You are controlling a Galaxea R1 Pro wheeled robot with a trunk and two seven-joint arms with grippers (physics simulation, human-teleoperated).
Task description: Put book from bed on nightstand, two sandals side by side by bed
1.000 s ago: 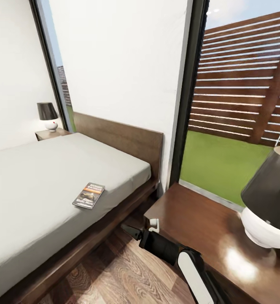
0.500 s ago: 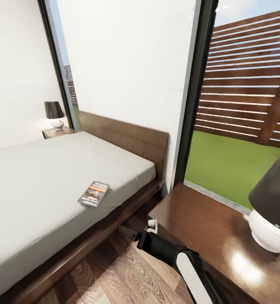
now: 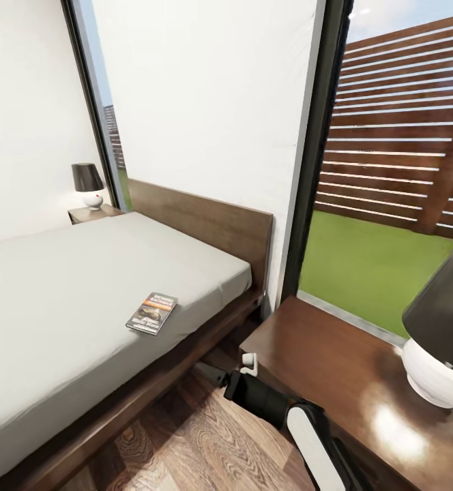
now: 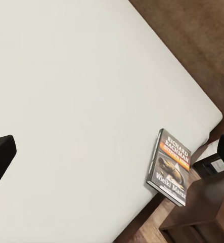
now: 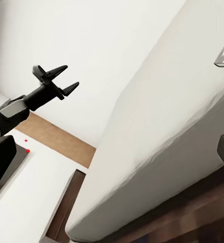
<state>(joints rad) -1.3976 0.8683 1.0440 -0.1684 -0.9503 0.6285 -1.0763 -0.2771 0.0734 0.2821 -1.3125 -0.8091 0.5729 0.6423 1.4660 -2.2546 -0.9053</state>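
On the bed (image 3: 63, 300), near its right edge: the book (image 3: 152, 313).
Left claw (image 5: 58, 81) spread apart, well above; right claw (image 3: 209, 374) low between bed and nightstand (image 3: 322, 368), state unclear.

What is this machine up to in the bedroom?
Nothing is being held yet. The book lies flat on the bed, near the edge that faces the robot. The right arm hangs low between the bed and the nightstand with a lamp. The left gripper is open over the mattress, empty. No sandals are in sight.
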